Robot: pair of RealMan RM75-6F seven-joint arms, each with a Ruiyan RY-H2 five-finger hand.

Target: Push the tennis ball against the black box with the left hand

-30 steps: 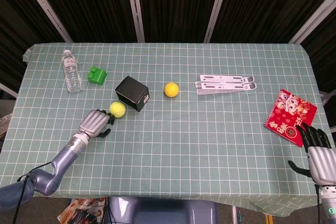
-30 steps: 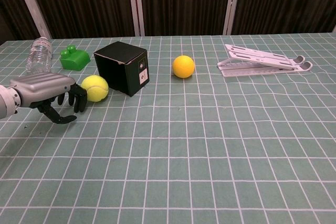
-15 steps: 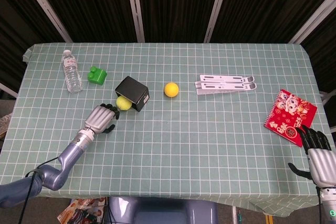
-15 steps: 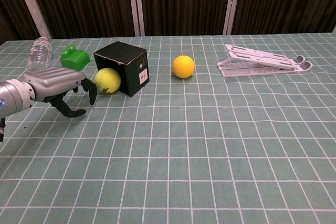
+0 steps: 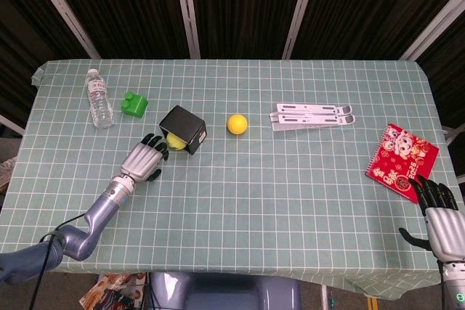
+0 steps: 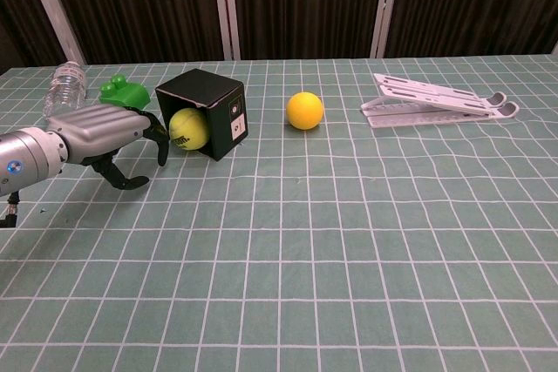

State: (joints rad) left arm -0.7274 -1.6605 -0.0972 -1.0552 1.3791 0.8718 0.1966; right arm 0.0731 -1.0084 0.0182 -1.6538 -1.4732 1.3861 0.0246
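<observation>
While dark print shows on your yellow-green felt tennis ball (image 6: 188, 129), it is too small to read, as is the small white label on the black cardboard box (image 6: 202, 111) and the label on the clear plastic water bottle (image 5: 99, 98). Your red spiral notebook (image 5: 402, 161) carries cartoon figures and lettering you cannot make out. Your left hand (image 6: 115, 133) holds nothing, fingers loosely apart and curved downward, fingertips just beside the ball; whether they touch it cannot be told. That ball sits partly inside the box's open side on the green checked tablecloth (image 6: 349, 241). Your right hand (image 5: 440, 211) hovers unclenched at the table's near right edge, fingers spread, empty, close to the notebook.
</observation>
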